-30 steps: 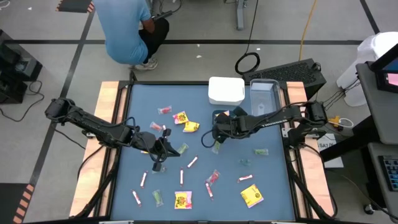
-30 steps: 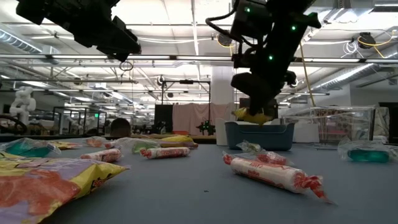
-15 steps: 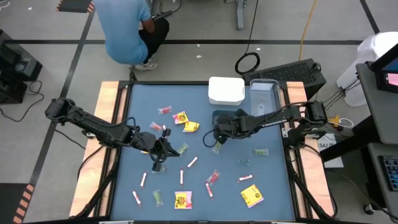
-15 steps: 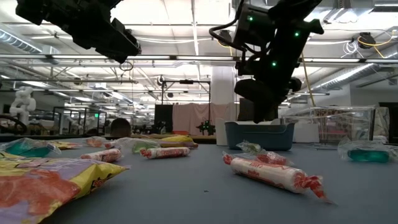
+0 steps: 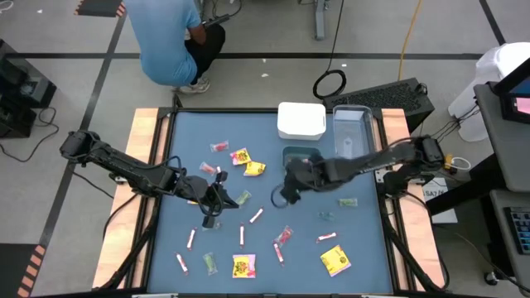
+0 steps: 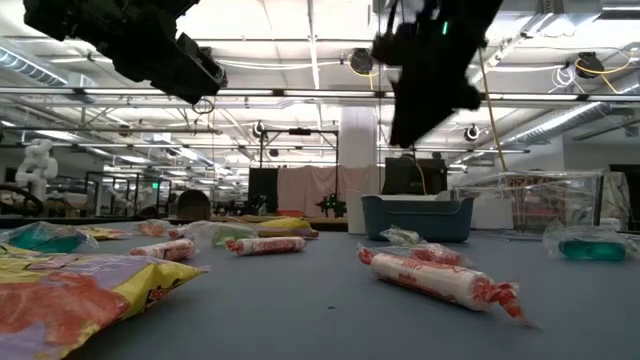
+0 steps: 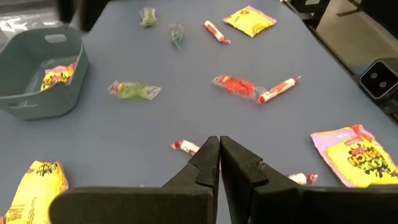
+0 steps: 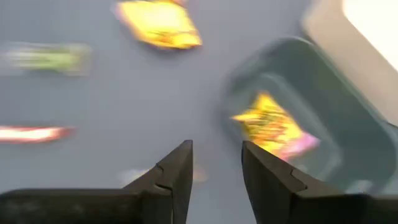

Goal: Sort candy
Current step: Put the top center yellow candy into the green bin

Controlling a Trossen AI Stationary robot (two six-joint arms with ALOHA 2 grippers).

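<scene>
While the right gripper is held above the blue table just near of the teal bin, its fingers are seen parted with nothing between them. One yellow packet is seen lying inside the teal bin, also visible from the left wrist view.

The left gripper is positioned left of centre over the table, its fingers pressed together and empty; a pink-white stick lies just beyond the tips.

Remaining candy is scattered on the table: two yellow packets at centre-far, a red piece to their left, a green piece at centre, another green piece at right, sticks through the near-middle, and yellow packets at near centre and near right.

A white container and a clear container are set along the far edge, right of centre. A person in a blue shirt is crouched beyond the far edge.
</scene>
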